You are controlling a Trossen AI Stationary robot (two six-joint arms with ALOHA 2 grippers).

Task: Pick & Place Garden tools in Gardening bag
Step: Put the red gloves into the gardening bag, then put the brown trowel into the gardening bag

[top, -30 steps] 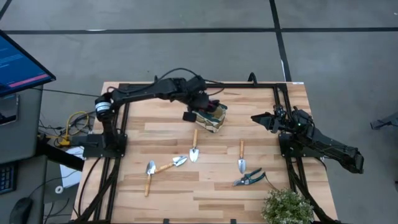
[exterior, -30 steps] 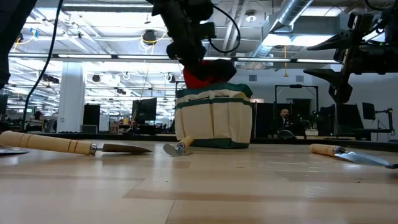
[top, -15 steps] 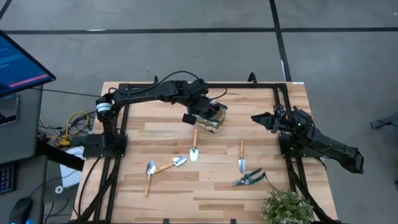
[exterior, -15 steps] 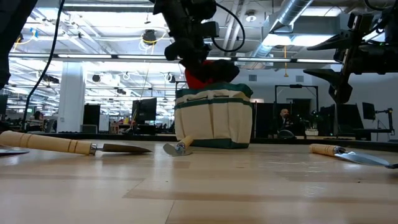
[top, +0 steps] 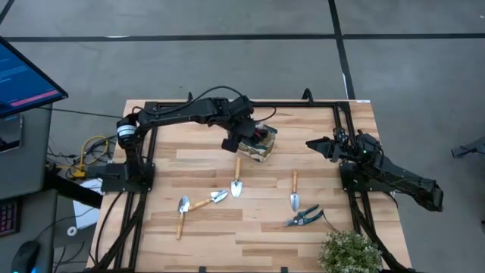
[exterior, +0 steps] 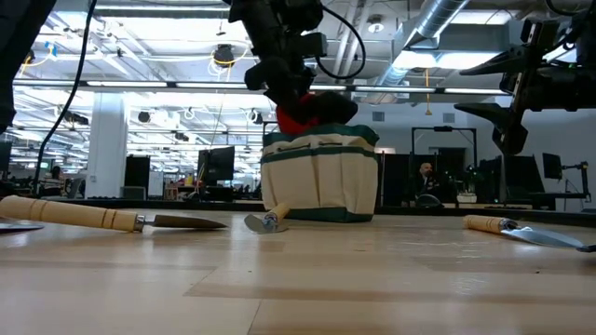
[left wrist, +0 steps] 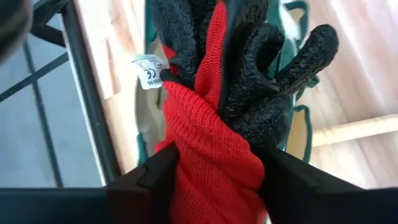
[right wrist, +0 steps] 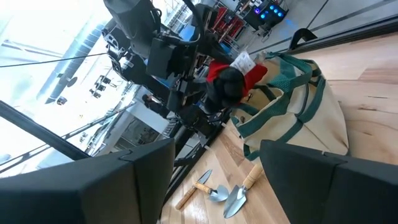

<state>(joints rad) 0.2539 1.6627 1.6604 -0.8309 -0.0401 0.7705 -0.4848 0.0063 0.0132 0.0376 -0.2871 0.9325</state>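
The beige gardening bag with teal trim stands at the table's far middle; it also shows in the low view. My left gripper is above its opening, releasing a red-and-black glove bundle. Several wooden-handled trowels lie flat on the table: one near the bag, one to its right, and two toward the near left. Blue-handled shears lie near the front right. My right gripper is open and empty at the table's right side. My left gripper has the gloves' red knit cuff end between its two opening fingers, coming from above and pointing down. The black glove fingers hang below the gripper, over the bag's open top. I cannot tell whether they touch the bag.
A green leafy plant stands at the near right corner. Black frame rails run along the table's left, right and far edges. Bare wood lies between the bag and my right gripper.
My left gripper has started to open over the bag with the gloves still between its fingers. The bag and the tools on the table have kept their places.
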